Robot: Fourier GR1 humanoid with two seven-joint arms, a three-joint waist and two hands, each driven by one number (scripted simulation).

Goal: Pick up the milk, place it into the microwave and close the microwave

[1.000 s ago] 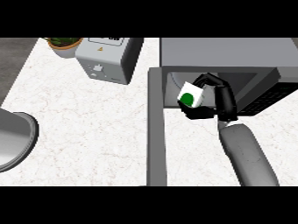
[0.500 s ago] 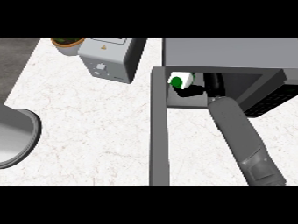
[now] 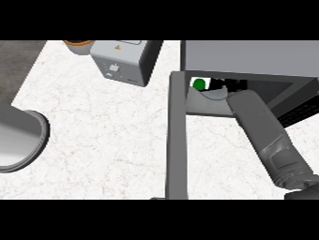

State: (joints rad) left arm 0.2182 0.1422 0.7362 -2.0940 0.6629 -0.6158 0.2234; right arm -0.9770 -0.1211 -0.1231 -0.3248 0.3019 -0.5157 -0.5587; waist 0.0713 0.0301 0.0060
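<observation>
milk sits inside the microwave, right hand mostly hidden beside it so can't tell its grip; release and shutting the open door remain.

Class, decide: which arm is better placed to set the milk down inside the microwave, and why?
Right. The right arm reaches into the open microwave, ending beside the milk; the left hand is out of view.

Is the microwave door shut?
No: the microwave door stands swung open, and the right forearm reaches into the microwave, where the milk shows.
</observation>
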